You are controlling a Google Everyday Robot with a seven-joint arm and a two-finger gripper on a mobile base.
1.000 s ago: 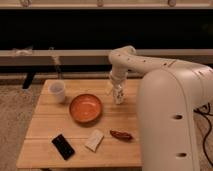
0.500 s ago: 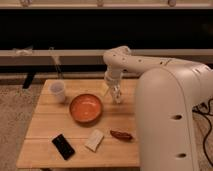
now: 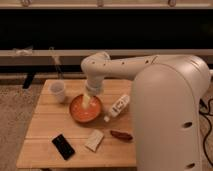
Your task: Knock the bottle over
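Observation:
The small white bottle (image 3: 119,106) lies tipped on its side on the wooden table (image 3: 45,127), just right of the orange bowl (image 3: 80,114). Its labelled body points up-right and its narrow capped neck points down-left toward the bowl's rim. My gripper (image 3: 89,101) hangs from the white arm (image 3: 115,67) over the orange bowl, to the left of the bottle and apart from it. It holds nothing that I can see.
A white cup (image 3: 58,91) stands at the table's back left. A black phone (image 3: 63,146), a white packet (image 3: 94,140) and a reddish-brown item (image 3: 121,135) lie near the front edge. My large white body (image 3: 170,115) fills the right side.
The bottle stood upright at the gripper a second ago and now lies on its side. My gripper has swung left, from the bottle's place to above the orange bowl.

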